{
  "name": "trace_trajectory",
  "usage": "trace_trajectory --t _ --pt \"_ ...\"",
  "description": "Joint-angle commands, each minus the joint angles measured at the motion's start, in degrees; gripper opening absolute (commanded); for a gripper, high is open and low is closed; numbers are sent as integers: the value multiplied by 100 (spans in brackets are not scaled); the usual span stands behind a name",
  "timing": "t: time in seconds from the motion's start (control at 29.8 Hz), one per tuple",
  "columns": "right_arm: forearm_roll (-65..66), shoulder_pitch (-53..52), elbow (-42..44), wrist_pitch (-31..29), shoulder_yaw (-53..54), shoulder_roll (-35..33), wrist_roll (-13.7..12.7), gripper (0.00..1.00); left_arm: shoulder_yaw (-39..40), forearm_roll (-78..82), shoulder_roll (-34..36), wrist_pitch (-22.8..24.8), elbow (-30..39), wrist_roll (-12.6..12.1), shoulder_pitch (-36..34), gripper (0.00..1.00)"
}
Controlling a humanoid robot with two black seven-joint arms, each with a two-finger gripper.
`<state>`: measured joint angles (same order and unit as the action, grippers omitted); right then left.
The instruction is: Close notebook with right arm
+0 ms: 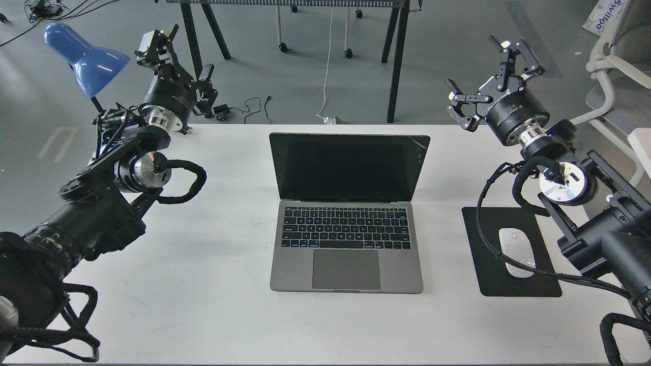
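The slim space-grey metal notebook [347, 223] sits square at the middle of the white tabletop [203, 305], base near and black screen raised at the far side, lid fully up and so nothing of the closing is yet done; the black mouse pad [513, 290] with its white mouse [516, 251] lies just right of it. Farther back on the right, the right arm's all-black pincer [491, 84] hangs above the tabletop's far right edge with fingers spread wide, grasping and touching nothing, probably poised to reach behind the lid. The left pincer [178, 61], far left beside the blue lamp shade [84, 58], also looks parted and empty.
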<state>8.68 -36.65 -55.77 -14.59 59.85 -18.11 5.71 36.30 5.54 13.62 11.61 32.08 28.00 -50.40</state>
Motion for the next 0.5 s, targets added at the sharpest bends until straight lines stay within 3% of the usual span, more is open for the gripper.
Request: trace_trajectory --t 0.0,0.3,0.47 --pt "2 0 5 0 0 1 0 100 0 9 0 -35 8 0 -5 100" --pt "46 -175 101 35 -52 -43 -26 100 0 9 0 0 0 0 -5 100" --pt "747 -1342 777 79 -1060 -254 -70 100 0 0 0 8 0 0 -5 100"
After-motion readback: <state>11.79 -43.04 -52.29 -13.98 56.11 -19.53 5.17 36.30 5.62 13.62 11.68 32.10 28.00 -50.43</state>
